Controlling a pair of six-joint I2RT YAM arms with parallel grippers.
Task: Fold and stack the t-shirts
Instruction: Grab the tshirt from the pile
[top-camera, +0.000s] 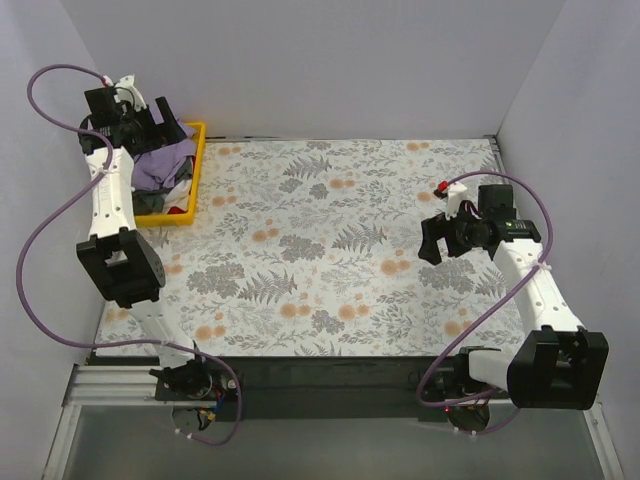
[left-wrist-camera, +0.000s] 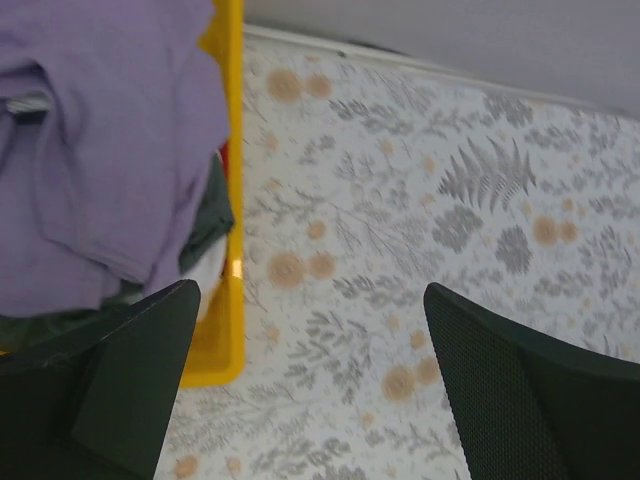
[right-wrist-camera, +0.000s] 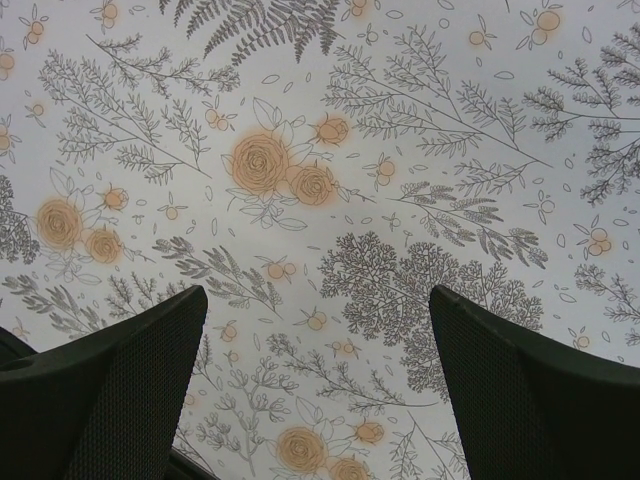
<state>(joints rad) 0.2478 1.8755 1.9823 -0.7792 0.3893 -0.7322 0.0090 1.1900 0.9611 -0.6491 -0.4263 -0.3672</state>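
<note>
- Risk: the lilac t-shirt lay bunched on top of the dark grey-green t-shirt inside the yellow tray. A deep pinch could well lift both at once, or catch the tray wall and drag it.
- Risk: the left gripper hung over the tray's right wall, partly above the table. A straight descent from there might set a finger on the yellow rim rather than on cloth.
- Risk: a grab at a random fold would probably bring the shirt out twisted and hard to spread flat.
- Jaws of the left gripper stood wide apart, holding nothing.
- The right gripper hovered over the floral surface on the right side, well apart from the tray — jaws spread wide, empty.
- The lilac t-shirt looked soft and crumpled, heaped in the tray at the table's far-left corner, with one edge draped toward the wall.
- The dark grey-green t-shirt was mostly buried — only a dark edge showed under the lilac.
</note>
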